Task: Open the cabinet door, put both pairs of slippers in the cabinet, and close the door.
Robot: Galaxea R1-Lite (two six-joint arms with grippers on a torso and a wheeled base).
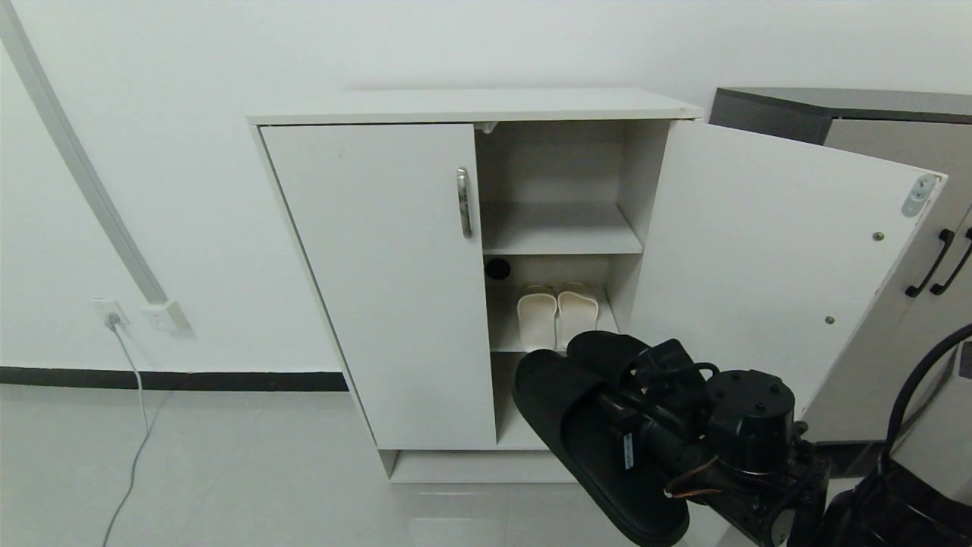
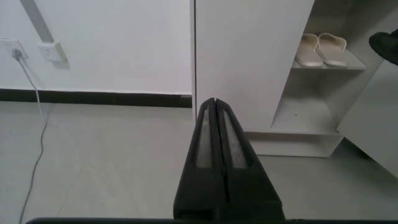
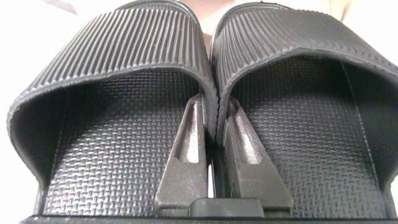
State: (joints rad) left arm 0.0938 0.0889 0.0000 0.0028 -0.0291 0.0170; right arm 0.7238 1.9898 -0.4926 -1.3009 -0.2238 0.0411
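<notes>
**Two pairs of slippers, one shelved and one held, at a half-open cabinet (image 1: 471, 102)**

At far left, a wall socket (image 1: 108, 311) sits low on the white wall, and its grey cable (image 1: 137, 425) trails down onto the pale tiled floor (image 1: 228, 471). The left gripper (image 2: 214, 109) hangs above that floor, pointing at the foot of the cabinet. Its fingers are pressed flat together with nothing between them.

The cabinet's left door (image 1: 372, 281) is closed, with a metal handle (image 1: 463, 203) upright along its inner edge. Past the handle the right half stands open, showing a bare upper shelf (image 1: 558, 232). The white slippers (image 1: 557, 315) lie side by side on the shelf below it, just under a dark round hole in the back panel.

The black slippers (image 1: 585, 425) are outside the cabinet, held in the air in front of its lower opening. The right gripper (image 3: 214, 106) has one finger inside each slipper and pinches the two neighbouring strap edges together, so the pair hangs side by side.

The right door (image 1: 767, 266) is swung wide open. Beyond it stands a grey cabinet (image 1: 896, 152) with black handles.
</notes>
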